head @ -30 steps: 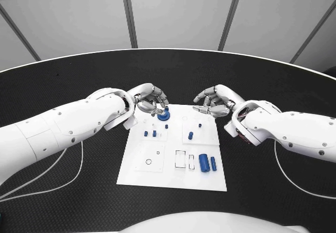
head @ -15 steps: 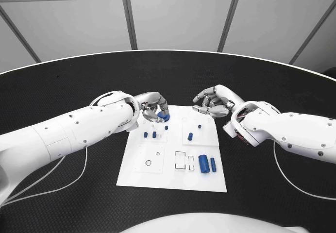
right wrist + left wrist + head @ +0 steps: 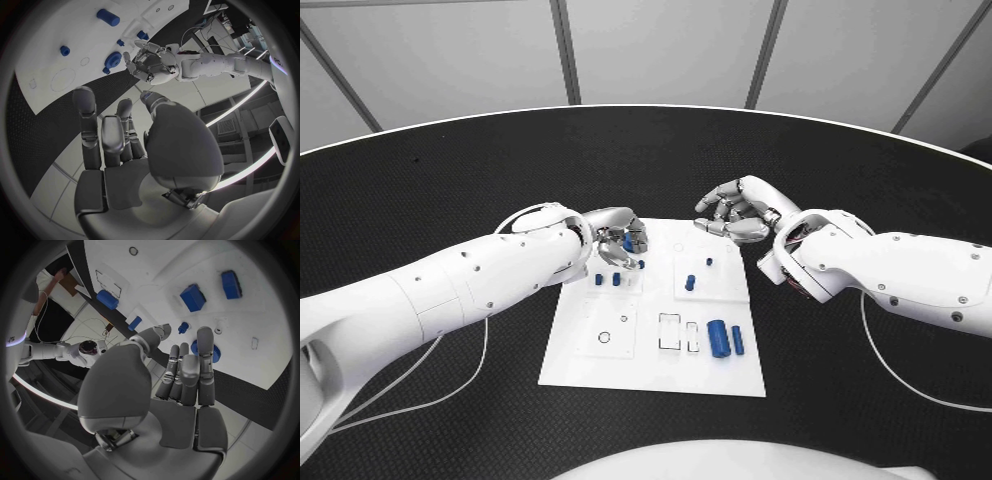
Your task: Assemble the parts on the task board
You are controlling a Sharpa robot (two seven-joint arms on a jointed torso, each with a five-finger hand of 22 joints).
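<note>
The white task board (image 3: 610,365) lies in the middle of the black worktop (image 3: 444,180); the left hand (image 3: 615,240) sits over the board's far-left corner, at about 11 o'clock from the board's centre, fingers curled over a round blue part (image 3: 627,242), above the board's surface; in the left wrist view the same blue part (image 3: 214,353) shows as a ridged disc just behind the fingertips (image 3: 205,337). The right hand (image 3: 733,212) hovers at about 1 o'clock, just past the board's far edge, its fingers curled inward and holding nothing; apart from the board. Small blue pegs (image 3: 607,279) stand just on the near side of the left hand; another peg (image 3: 692,279) stands right of centre; two longer blue cylinders (image 3: 724,338) lie side by side at about 4 o'clock, beside rectangular slots (image 3: 672,330); a ring outline (image 3: 603,336) marks the near-left panel.
</note>
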